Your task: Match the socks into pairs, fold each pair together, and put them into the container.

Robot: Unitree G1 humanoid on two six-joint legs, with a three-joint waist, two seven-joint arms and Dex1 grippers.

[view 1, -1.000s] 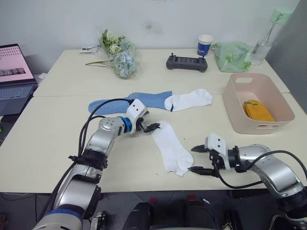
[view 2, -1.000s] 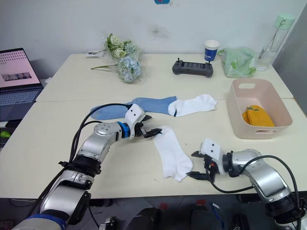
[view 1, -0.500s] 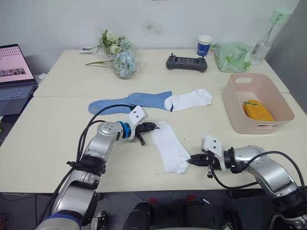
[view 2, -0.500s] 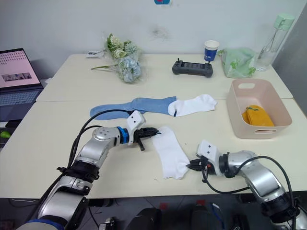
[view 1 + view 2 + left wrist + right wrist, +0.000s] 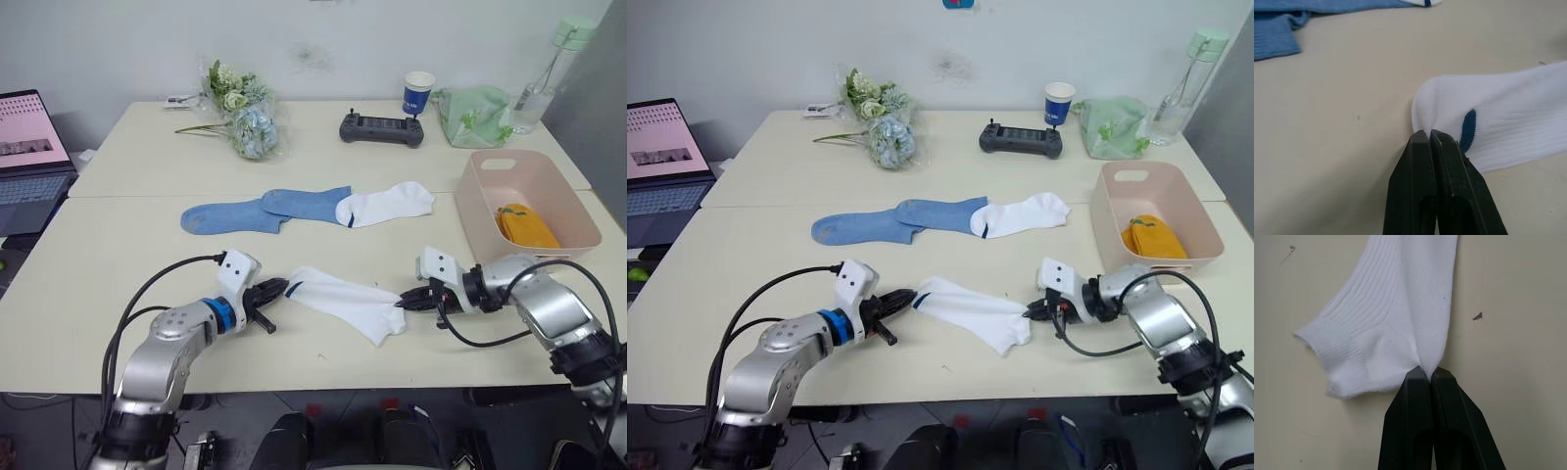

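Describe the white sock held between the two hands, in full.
The white sock is soft ribbed knit with a dark blue tab near one end. It lies stretched flat on the table's front section, apart from the other socks. The left hand pinches the tab end, and the right hand pinches the opposite end.

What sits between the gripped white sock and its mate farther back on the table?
Nothing visible. Both grippers, left and right, pinch the near white sock at its ends. Bare table lies between it and the second white sock, which touches the light blue socks.
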